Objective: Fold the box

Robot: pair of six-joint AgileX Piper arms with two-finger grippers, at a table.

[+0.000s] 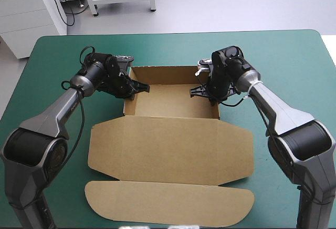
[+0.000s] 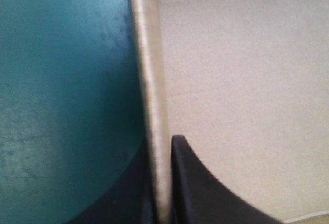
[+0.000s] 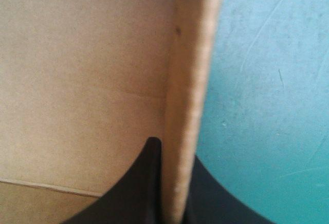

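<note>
Teal-green cover (image 1: 283,55) carries the box (image 1: 173,139), left pincer (image 2: 163,144) and right pincer (image 3: 172,149) gripping its walls.

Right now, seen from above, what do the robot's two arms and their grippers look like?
The left arm and the right arm match: a bulky black joint, a tapering silver-grey link, then a black wrist. The left gripper and the right gripper are black. Close up, the fingers are dark and taper towards the tips.

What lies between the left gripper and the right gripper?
Only the bare floor of the box, as the high view shows; the left gripper and right gripper each pinch one side wall.
</note>
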